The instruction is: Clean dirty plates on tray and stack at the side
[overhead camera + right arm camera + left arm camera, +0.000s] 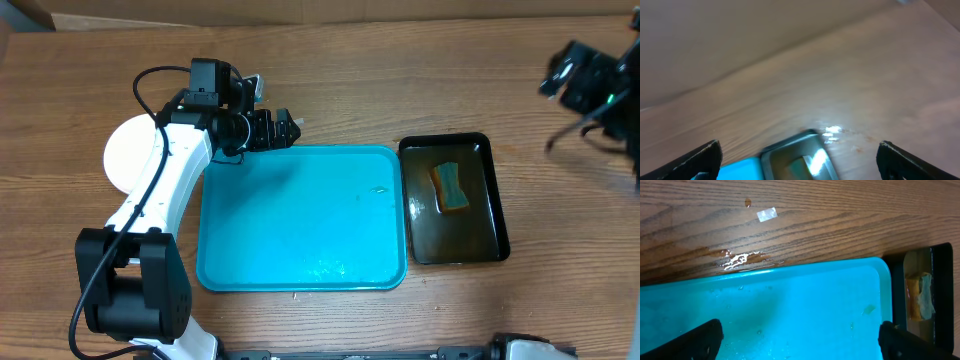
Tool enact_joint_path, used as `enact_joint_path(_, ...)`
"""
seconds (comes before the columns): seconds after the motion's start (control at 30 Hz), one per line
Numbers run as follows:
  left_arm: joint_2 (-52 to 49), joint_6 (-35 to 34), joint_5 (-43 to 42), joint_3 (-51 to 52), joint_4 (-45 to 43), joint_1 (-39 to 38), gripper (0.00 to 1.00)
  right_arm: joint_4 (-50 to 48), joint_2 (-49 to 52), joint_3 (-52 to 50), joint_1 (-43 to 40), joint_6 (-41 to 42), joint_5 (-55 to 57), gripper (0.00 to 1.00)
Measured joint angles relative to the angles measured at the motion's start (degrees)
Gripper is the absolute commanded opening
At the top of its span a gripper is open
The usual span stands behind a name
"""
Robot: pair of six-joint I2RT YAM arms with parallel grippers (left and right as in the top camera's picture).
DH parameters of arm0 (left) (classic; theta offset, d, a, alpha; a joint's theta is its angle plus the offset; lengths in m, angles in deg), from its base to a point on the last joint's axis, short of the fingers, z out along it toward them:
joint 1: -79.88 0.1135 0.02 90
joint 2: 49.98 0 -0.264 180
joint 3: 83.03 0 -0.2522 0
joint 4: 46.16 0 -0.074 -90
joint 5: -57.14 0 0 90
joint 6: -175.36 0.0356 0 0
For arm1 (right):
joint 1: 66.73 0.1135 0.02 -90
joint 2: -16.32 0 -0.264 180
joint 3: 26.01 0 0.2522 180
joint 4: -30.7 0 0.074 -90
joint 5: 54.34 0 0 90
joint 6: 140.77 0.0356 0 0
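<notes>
The plate lies on the table, left of the bare tray (pixel 300 215). The left tool (pixel 283 128), nearer, hangs spread over the tray's far-left corner. The right tool (pixel 800 162), also spread, is well apart.

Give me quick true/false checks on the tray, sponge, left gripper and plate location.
1. No plate lies on the teal tray. True.
2. The sponge sits in the black tray. True.
3. The left gripper is clamped on a plate. False: its jaws are open and empty, over the teal tray's far left corner.
4. A plate sits to the right of the black tray. False: the only plate in view is a white plate on the table left of the teal tray, partly hidden by the left arm.
</notes>
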Motion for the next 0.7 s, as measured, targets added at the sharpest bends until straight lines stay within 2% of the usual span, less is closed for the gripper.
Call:
enact_joint_path(0.17,0.0,0.0,0.0,0.0,0.0,0.0,1.0,0.0,-11.7,0.1,14.8,-0.1,-0.3,1.0)
enact_joint_path(0.3,0.0,0.0,0.0,0.0,0.0,0.0,1.0,0.0,-20.1,0.0,21.5,-1.4,0.2,1.0)
enact_joint_path(0.5,0.0,0.0,0.0,0.0,0.0,0.0,1.0,-2.4,-35.5,-6.8,22.5,-3.8,4.1,1.0)
enact_joint_path(0.7,0.0,0.0,0.0,0.0,0.0,0.0,1.0,-22.1,-50.7,-25.9,18.7,-5.4,7.7,1.0)
